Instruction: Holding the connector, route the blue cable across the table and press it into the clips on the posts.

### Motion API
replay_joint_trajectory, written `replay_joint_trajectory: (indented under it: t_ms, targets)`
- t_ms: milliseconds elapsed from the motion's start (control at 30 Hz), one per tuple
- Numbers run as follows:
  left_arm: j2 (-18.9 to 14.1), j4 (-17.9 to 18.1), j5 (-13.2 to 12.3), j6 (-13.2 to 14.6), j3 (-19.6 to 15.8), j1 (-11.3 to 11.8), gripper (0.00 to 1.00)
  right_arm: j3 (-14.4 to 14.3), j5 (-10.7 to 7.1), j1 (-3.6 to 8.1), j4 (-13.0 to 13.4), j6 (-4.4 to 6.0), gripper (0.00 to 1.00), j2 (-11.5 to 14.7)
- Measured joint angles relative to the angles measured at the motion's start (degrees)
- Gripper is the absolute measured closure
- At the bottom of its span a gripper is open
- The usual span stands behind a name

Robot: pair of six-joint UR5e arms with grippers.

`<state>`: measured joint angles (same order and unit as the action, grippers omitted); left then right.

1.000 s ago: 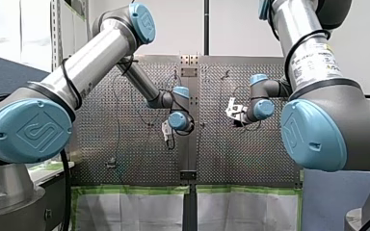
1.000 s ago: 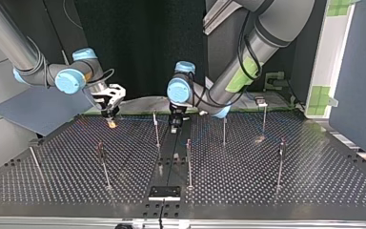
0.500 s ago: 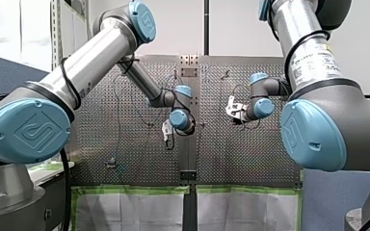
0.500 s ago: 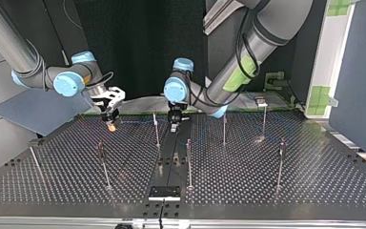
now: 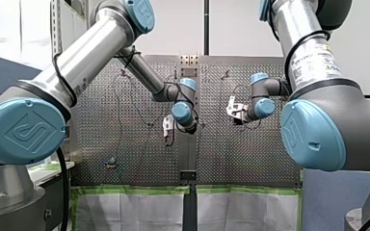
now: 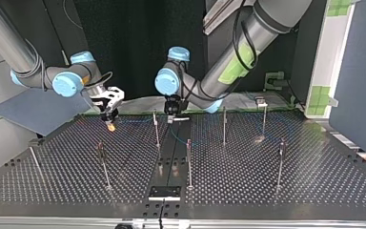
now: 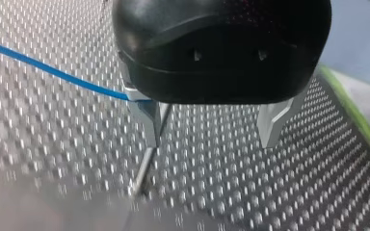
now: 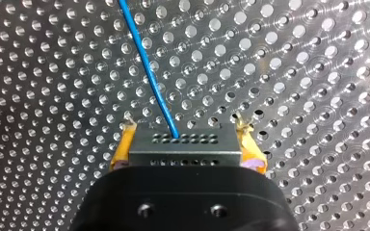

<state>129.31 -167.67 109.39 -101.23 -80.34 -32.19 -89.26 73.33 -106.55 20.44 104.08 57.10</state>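
Moved: my left gripper (image 6: 173,114) has shifted toward the top view's left since a second ago; my right gripper (image 8: 185,134) holds its place.
Table (image 6: 267,183): perforated, under both grippers.
Left gripper: metal fingers wide apart with nothing between them; a post (image 7: 143,169) stands just beside one finger.
Right gripper: yellow pads clamped on the connector (image 8: 185,150).
Blue cable (image 8: 147,67): leaves the connector ahead of my right gripper; I see it reach the outer side of one left finger.

Embossed square logo mark on blue joint cap (image 5: 26,132) of my left arm (image 5: 91,53) and on cap (image 5: 313,137) of my right arm (image 5: 289,19); no letters legible. White label (image 5: 314,60) on right arm tube: print too small to read.
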Motion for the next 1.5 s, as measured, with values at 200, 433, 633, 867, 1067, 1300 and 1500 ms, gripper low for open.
replay_joint_trajectory:
  t_ms: [200, 433, 633, 867, 1067, 1300, 1500]
  targets:
    - [-3.04, -0.72, 2.79, -0.15, -0.47, -3.05, 0.00, -0.01, 0.00, 0.60, -0.37, 0.06, 1.00, 0.00]
    - [-4.44, 0.41, 6.03, -0.87, -0.49, -6.33, 0.00, -0.01, 0.02, 1.84, -0.76, 0.25, 1.00, 0.00]
    - [-4.32, 2.52, 8.29, -1.32, -0.47, -9.26, 0.00, -0.01, 0.00, 2.92, -0.79, 0.36, 1.00, 0.00]
    - [-2.44, 1.93, 8.92, -2.19, 1.30, -12.88, 0.00, 0.00, -0.19, 3.71, -1.07, 0.18, 1.00, 0.00]
    - [0.64, -0.93, 10.00, -3.91, 4.35, -14.76, 0.00, 0.00, -1.15, 4.19, -1.49, 0.11, 1.00, 0.00]
    - [4.21, -4.27, 11.77, -4.79, 7.93, -14.52, 0.00, 0.00, -2.26, 4.36, -1.55, 0.18, 1.00, 0.00]
    - [6.92, -4.56, 13.91, -4.91, 10.64, -14.54, 0.00, 0.01, -2.54, 4.43, -1.34, 0.30, 1.00, 0.00]
